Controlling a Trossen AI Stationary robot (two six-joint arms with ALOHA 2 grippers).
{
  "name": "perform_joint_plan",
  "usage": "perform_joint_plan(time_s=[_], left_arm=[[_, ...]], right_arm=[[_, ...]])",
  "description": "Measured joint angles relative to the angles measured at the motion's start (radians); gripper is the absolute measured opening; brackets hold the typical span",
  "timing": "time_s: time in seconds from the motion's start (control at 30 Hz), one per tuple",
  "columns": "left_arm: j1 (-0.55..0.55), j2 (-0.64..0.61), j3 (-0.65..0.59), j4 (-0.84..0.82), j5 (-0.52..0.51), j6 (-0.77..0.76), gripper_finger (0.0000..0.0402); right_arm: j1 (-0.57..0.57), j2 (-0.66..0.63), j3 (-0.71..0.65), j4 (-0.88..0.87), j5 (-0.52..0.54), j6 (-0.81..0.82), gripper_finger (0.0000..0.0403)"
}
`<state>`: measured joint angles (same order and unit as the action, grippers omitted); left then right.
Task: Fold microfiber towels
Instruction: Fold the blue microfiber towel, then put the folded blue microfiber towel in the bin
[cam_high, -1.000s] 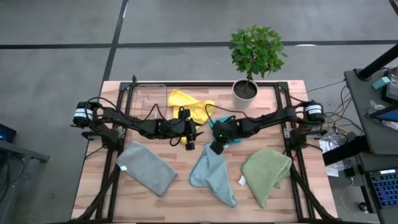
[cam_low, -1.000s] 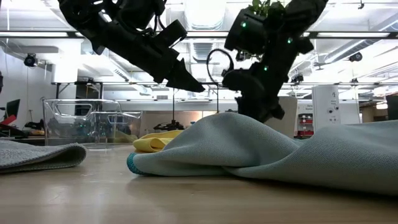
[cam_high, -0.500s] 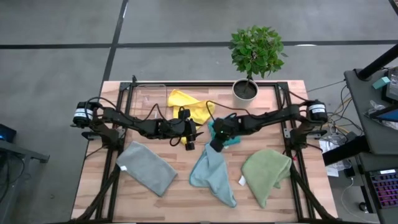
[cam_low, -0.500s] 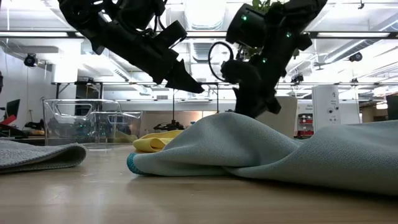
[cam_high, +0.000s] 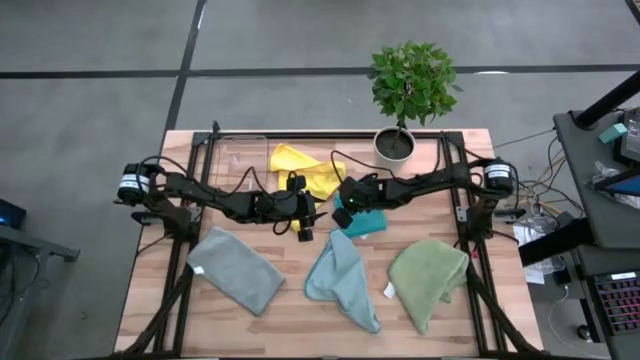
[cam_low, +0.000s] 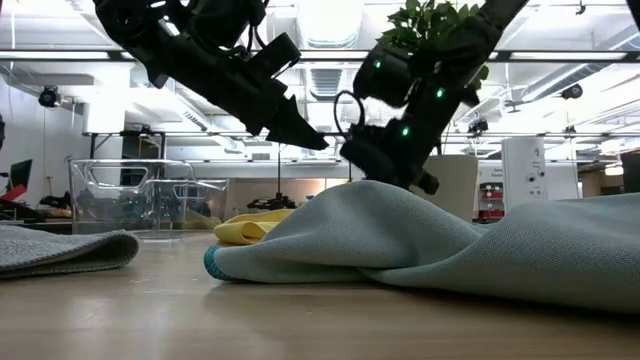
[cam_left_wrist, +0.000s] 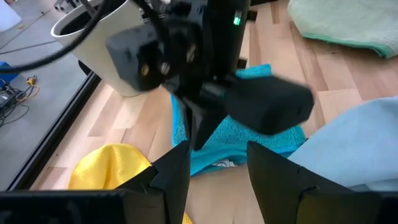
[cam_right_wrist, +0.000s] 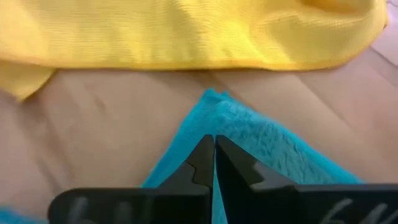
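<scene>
Teal microfibre at mid-worktop: the right gripper (cam_high: 341, 216) hovers over the teal towel (cam_high: 366, 222), jaws closed, seemingly on nothing.
Folding has begun; next comes pinching a corner. The left gripper (cam_high: 306, 226) waits alongside, jaws partly open, empty, beside the yellow towel (cam_high: 300, 165).

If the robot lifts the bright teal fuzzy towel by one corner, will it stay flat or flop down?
Probably flop. The bright teal fuzzy towel already lies partly folded on the wooden table, so it looks soft, not stiff. It is likely light too: the right gripper, its fingers shut together, sits right at a thin corner. The fuzzy surface probably grips well instead of slipping.
</scene>
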<state>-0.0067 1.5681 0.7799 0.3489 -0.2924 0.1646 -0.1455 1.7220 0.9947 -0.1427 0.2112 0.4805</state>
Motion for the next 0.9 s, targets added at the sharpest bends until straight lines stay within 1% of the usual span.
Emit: perform_joint_plan(time_s=[0.23,0.33,0.47,0.6,0.73,0.83,0.9], left_arm=[[0.000,0.000,-0.001,0.000,0.000,0.000,0.0143],[0.000,0.000,-0.001,0.000,0.000,0.000,0.0143],[0.000,0.000,-0.001,0.000,0.000,0.000,0.0143],[0.000,0.000,-0.001,0.001,0.000,0.000,0.0143],[0.000,0.000,-0.001,0.000,0.000,0.000,0.0143],[0.000,0.000,-0.001,0.000,0.000,0.000,0.0143],[0.000,0.000,-0.001,0.001,0.000,0.000,0.0143]], right_arm=[[-0.006,0.055,0.000,0.125,0.001,-0.010,0.0009],[-0.006,0.052,0.000,0.115,0.001,-0.010,0.0009],[-0.004,0.003,0.000,0.071,0.000,-0.010,0.0009],[0.004,-0.072,0.000,-0.022,0.000,-0.010,0.0009],[0.009,-0.149,0.000,-0.158,-0.009,0.039,0.0011],[0.010,-0.198,0.000,-0.265,-0.012,0.091,0.0023],[0.010,-0.224,-0.002,-0.316,-0.029,0.119,0.0040]])
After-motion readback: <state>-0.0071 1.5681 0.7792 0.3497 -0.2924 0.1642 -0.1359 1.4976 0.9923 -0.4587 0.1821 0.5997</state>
